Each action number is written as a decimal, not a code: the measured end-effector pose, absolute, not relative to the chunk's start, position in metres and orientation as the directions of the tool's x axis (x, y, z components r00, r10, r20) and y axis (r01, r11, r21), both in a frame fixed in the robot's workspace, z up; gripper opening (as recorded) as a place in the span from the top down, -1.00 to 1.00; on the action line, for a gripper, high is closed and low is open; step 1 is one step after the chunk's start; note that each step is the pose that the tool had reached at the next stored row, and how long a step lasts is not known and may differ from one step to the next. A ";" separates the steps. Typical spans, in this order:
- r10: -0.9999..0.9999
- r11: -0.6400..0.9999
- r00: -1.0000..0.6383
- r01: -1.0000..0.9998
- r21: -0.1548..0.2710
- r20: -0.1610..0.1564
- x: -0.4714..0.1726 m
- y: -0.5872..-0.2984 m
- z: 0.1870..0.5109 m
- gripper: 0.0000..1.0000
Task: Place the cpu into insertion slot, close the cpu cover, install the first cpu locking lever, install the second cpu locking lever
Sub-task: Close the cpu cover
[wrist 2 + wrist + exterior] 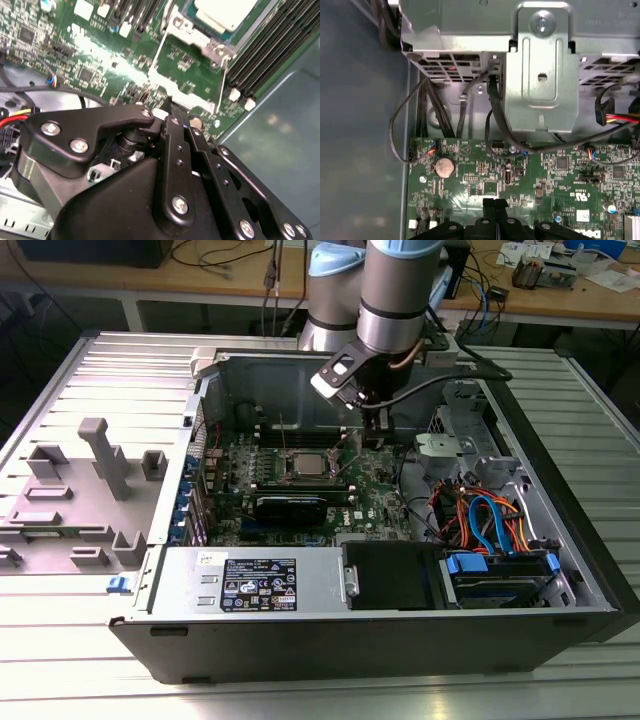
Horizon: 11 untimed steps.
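Observation:
The cpu [305, 465] [227, 12], with its silver-grey top, lies in the insertion slot on the green motherboard [485, 180]. The cpu cover [192, 35] stands raised beside it as a metal frame, and the slot's pins are hidden beneath the cpu. Two thin wire locking levers stand raised, one on the exterior view's left of the socket [283, 435] and one on its right [349, 447] [221, 82]. My gripper [373, 435] [495, 204] [175, 117] hangs just to the exterior view's right of the socket, low over the board. Its black fingers are shut together with nothing visible between them.
The open computer case [560, 540] walls the board in. Memory slots [270, 50] run beside the socket, and a black card [290, 505] lies in front of it. A metal drive bracket [542, 75] and cable bundles [480, 515] crowd the exterior view's right. A grey fixture [100, 465] stands outside, on the left.

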<state>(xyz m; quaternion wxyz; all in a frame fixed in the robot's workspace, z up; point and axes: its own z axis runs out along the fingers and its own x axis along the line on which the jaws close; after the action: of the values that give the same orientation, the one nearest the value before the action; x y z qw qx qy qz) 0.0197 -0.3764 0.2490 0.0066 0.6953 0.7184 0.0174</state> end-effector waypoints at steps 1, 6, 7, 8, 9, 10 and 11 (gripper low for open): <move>0.999 0.032 -0.033 0.999 0.034 0.015 0.018 -0.376 0.249 0.79; 0.999 0.032 -0.033 0.999 0.034 0.015 0.005 -0.376 0.249 0.79; 0.999 0.032 -0.033 0.999 0.034 0.015 0.004 -0.376 0.249 0.79; 0.999 0.032 -0.033 0.999 0.034 0.015 0.004 -0.376 0.249 0.79; 0.999 0.033 -0.033 0.999 0.034 0.015 0.004 -0.376 0.249 0.79; 0.999 0.033 -0.033 0.999 0.034 0.015 0.004 -0.376 0.249 0.79; 0.999 0.032 -0.033 0.999 0.034 0.015 0.004 -0.376 0.249 0.79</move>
<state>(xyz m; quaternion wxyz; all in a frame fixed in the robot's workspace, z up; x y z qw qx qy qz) 0.0041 -0.3763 0.2489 0.0066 0.6953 0.7185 0.0174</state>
